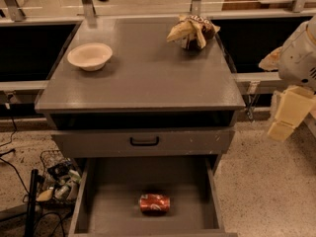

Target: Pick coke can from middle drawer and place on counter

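Note:
The coke can [154,203] lies on its side on the bare floor of the pulled-out middle drawer [111,201], near the drawer's centre. Above it is the grey counter [148,80], wide and flat. My gripper [285,115] hangs in the air at the right edge of the view. It is beside the cabinet at about counter height, well away from the can, and holds nothing that I can see.
A pale bowl [90,56] sits at the counter's back left and a crumpled brown-and-yellow snack bag [191,31] at its back right. Above the open drawer is a shut drawer front with a black handle [144,141]. Cables and a wire basket [57,179] lie on the floor at left.

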Available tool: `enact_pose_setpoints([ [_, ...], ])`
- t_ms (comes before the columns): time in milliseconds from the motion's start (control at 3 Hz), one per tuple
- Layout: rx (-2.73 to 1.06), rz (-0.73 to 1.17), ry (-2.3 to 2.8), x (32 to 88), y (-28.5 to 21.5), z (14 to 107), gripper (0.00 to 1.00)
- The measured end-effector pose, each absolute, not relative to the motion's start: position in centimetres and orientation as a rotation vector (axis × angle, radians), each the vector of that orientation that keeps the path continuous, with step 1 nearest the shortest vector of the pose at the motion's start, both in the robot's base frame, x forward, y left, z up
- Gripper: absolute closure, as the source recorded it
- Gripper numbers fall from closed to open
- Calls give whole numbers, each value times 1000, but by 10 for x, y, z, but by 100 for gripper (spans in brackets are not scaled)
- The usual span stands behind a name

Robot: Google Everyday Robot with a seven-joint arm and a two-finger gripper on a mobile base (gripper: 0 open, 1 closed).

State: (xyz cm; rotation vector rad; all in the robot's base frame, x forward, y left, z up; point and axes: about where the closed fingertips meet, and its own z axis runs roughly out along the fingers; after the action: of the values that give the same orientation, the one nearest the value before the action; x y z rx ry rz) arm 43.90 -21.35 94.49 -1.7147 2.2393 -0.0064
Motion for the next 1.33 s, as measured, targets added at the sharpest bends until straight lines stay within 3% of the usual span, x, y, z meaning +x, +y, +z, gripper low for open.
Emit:
enact_pose_setpoints([
  [1333, -1836, 166, 2279, 438, -199, 857, 0],
])
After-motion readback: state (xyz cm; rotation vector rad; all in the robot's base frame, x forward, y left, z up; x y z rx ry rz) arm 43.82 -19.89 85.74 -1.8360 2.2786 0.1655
